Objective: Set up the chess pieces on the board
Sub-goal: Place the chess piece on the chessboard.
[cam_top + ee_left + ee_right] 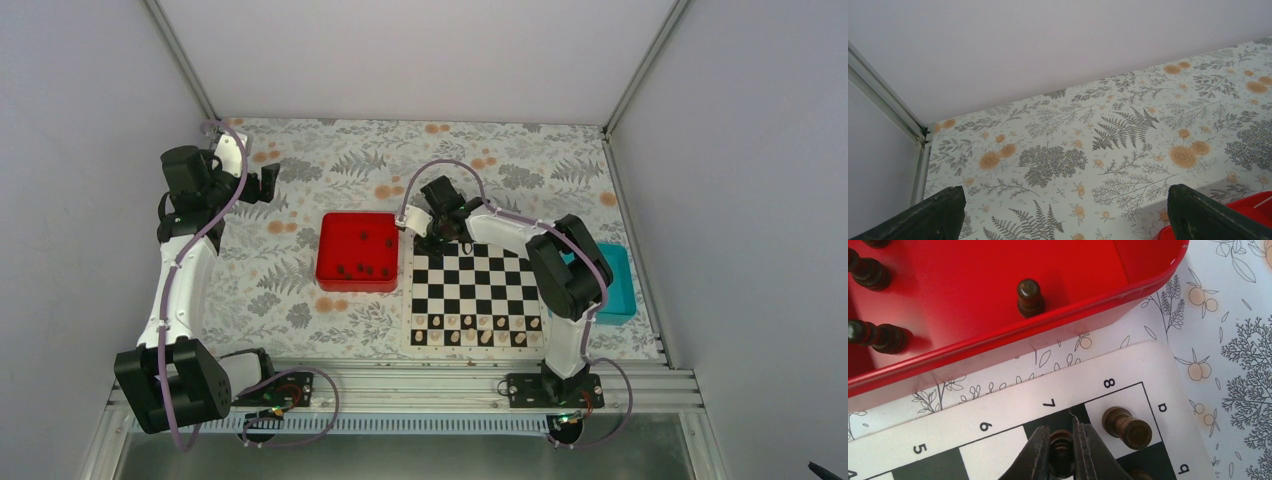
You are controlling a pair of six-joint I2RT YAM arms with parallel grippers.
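Observation:
The board (477, 262) lies right of centre, and my right gripper (437, 232) is over its far left corner. In the right wrist view the gripper (1061, 432) is shut on a dark chess piece (1062, 447) that stands on the black square by the "7" mark. Another dark piece (1126, 426) stands on the white corner square beside it, and a third (1138, 475) shows at the frame's bottom edge. More dark pieces (1029, 296) lie in the red tray (1088, 315). My left gripper (262, 185) is open and empty at the far left, above the floral table (1063, 220).
The red tray (330, 262) sits directly left of the board, holding several dark pieces (362, 268). Pale tan pieces (470, 330) fill the board's near rows. A teal tray (620, 290) lies behind the right arm. White walls enclose the table.

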